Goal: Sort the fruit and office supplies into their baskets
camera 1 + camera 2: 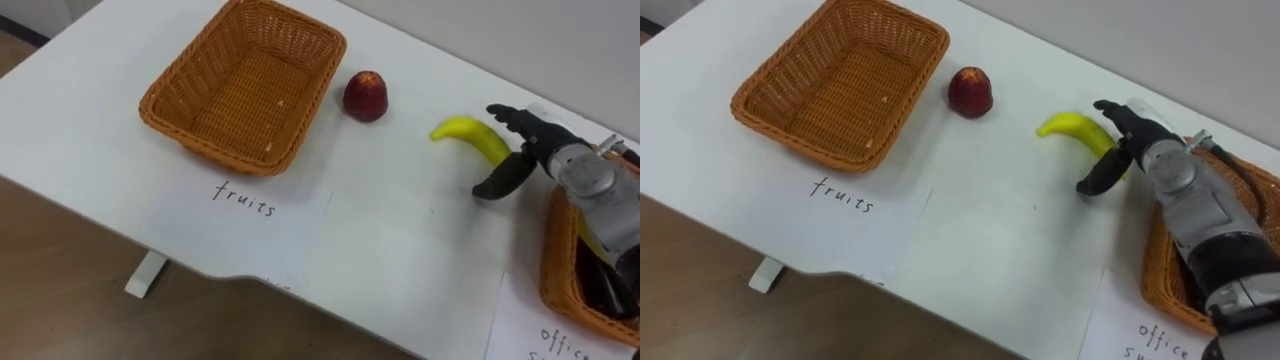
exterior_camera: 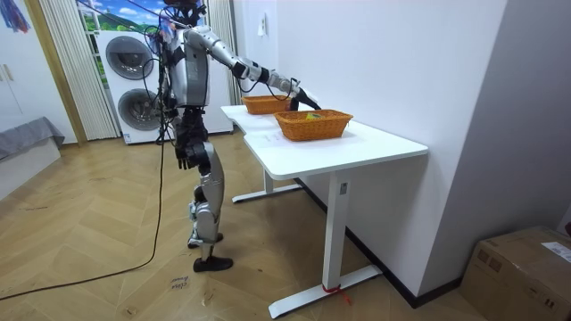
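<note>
Yellow banana (image 1: 468, 136) was found lying on the desk (image 1: 400, 250), near the apple (image 1: 366, 96), its end straddled by the right hand (image 1: 535, 145), spread open with nothing gripped yet. A firm close round its thick middle would be needed before the carry to the fruit basket (image 1: 157, 108). Paper labels (image 1: 270, 225) were given by the eye views; the stance at the desk's edge, left hand (image 2: 183, 160) hanging by the hip, by the room view.

Fruit basket (image 1: 176, 93): wicker, rectangular, upright, empty, at 10 o'clock on table (image 1: 400, 240). Apple (image 1: 366, 96): red, upright, near fruit basket at its 3 o'clock, not touching. Banana (image 1: 468, 135): yellow, curved, flat at apple's 4 o'clock, far end between fingers and thumb of right hand (image 1: 545, 150). Office basket (image 1: 553, 262): wicker, at 4 o'clock, dark items inside.
</note>
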Robot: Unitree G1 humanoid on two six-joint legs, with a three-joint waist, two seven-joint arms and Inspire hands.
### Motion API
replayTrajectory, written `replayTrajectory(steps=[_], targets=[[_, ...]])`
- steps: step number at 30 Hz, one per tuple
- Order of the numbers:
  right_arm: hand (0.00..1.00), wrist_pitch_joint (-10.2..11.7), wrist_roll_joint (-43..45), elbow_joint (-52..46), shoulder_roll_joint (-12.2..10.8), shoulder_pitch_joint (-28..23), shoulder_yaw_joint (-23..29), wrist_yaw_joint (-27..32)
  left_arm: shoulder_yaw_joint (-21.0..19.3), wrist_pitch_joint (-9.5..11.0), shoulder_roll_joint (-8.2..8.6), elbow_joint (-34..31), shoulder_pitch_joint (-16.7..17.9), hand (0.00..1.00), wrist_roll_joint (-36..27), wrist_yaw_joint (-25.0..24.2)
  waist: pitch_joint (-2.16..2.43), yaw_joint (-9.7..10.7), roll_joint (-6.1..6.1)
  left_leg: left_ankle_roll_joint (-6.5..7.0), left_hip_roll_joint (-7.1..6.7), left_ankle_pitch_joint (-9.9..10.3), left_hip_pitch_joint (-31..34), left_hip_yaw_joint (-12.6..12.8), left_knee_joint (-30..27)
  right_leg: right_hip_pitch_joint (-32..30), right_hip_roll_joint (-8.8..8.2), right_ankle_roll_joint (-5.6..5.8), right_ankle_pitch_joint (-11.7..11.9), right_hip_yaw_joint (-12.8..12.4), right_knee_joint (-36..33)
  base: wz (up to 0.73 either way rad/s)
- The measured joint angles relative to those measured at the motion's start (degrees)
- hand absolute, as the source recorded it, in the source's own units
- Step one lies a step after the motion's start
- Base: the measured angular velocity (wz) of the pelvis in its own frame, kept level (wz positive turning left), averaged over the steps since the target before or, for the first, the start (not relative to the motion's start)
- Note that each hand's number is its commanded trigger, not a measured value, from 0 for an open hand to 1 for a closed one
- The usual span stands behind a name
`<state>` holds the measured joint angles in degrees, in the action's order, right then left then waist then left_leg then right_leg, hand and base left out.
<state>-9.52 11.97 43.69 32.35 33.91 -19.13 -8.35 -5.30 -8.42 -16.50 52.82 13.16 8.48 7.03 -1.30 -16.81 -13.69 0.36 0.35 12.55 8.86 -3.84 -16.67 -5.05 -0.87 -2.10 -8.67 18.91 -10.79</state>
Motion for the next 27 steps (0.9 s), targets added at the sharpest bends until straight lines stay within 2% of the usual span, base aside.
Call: replayTrajectory(steps=[10,15,18,27], targets=[[0.00,-1.22,-0.42,4.10,-0.01,0.03,-0.51,0.12,1.24,-0.47,-0.17,0.05,-0.39,0.00,-0.01,-0.50,0.02,-1.50,-0.18,-0.14,-0.15,-0.01,1.64,-1.79,-1.12,-0.07,0.05,-0.18,0.21,2.13,0.04,0.11],[0.00,-1.88,-0.38,8.09,0.00,2.31,-1.08,0.73,1.61,-0.63,-0.29,0.05,-0.85,0.00,-0.04,-1.17,-0.32,-2.53,0.03,-0.28,-0.22,-0.05,2.54,-2.45,-1.22,-0.47,0.07,-0.23,0.28,2.66,0.11,0.04],[0.00,-1.83,-0.44,10.24,0.00,4.82,-2.25,0.75,2.30,-0.97,-0.28,0.05,-1.24,0.00,-0.03,-1.24,-0.41,-2.59,0.01,-0.45,-0.17,-0.19,3.11,-2.57,-1.31,-1.06,0.18,-0.42,0.42,3.11,0.19,0.04],[0.00,-1.93,-0.59,10.69,0.08,5.87,-2.25,0.79,2.48,-1.32,-0.32,-0.37,-2.25,0.00,0.84,-1.24,-0.57,-2.51,0.20,-0.57,-0.11,-0.24,4.75,-2.90,-1.96,-2.09,0.23,-0.61,0.53,3.88,0.14,0.02]])
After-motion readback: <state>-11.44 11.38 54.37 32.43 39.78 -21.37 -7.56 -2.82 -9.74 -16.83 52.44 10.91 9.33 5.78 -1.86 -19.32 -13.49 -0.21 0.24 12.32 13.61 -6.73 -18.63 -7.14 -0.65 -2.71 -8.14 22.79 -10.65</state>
